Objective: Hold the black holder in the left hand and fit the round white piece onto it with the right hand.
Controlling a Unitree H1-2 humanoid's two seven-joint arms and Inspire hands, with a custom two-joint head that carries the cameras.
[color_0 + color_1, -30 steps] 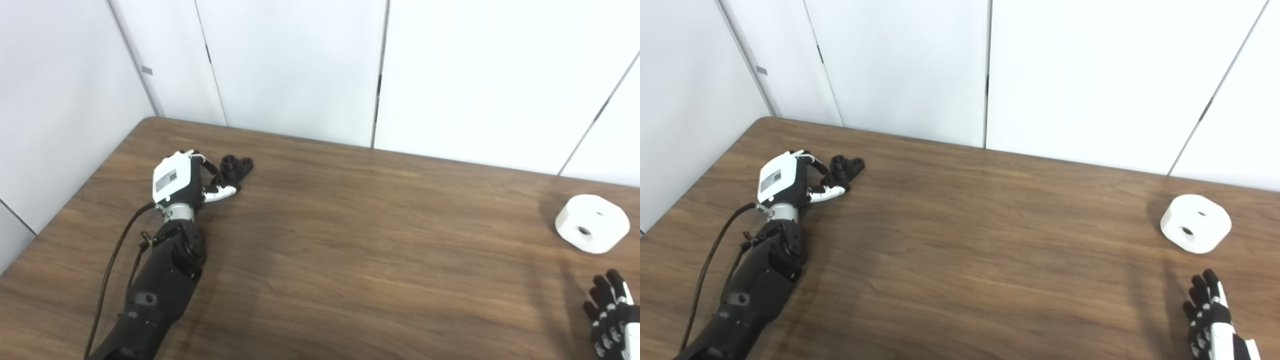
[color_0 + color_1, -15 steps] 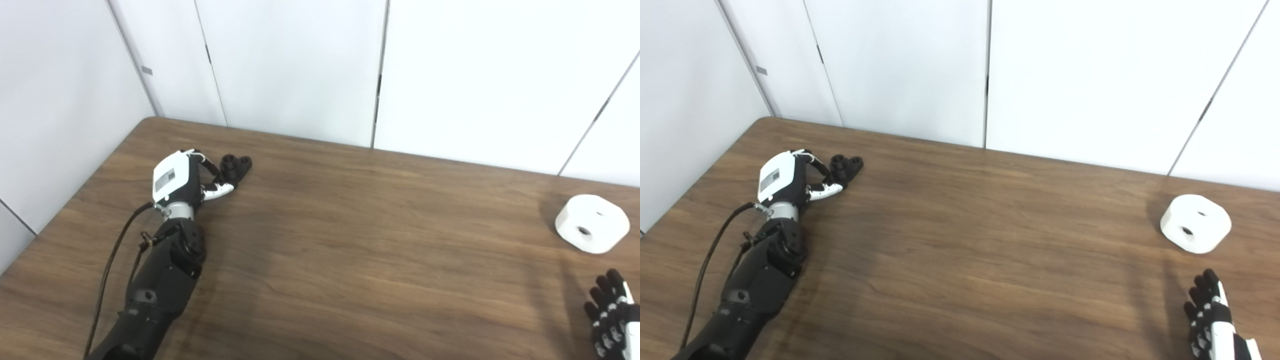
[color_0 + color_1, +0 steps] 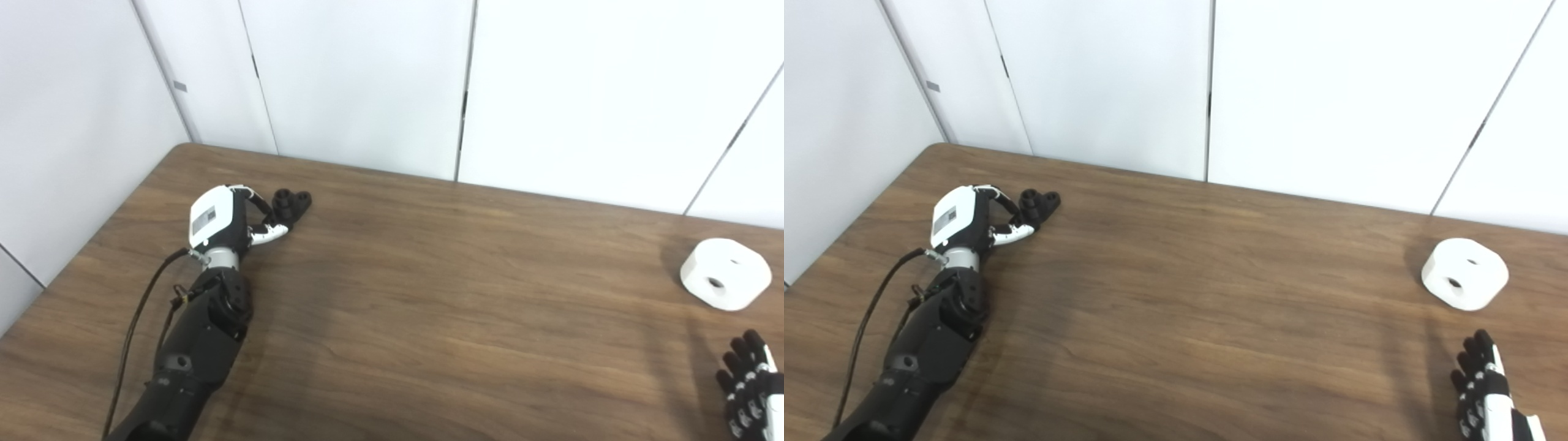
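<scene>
Bare wooden table [image 3: 429,306] lies between black holder [image 3: 292,203] and round white piece [image 3: 725,272] — nothing in between.

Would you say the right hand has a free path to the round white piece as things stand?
Probably yes: the right hand sits just short of the round white piece, with only bare table between them and its fingers apart.

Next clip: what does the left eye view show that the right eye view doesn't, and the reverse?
Only the left eye view: nothing extra of note; it cuts the right hand at the picture's edge, so less of it shows.
Only the right eye view: more of the right hand and wrist, plus bare table to the right of the round white piece.
Both: the left hand at the black holder, fingers curled around its near side, near the table's far left; the white piece lying apart from the right hand, whose fingers are spread.
</scene>
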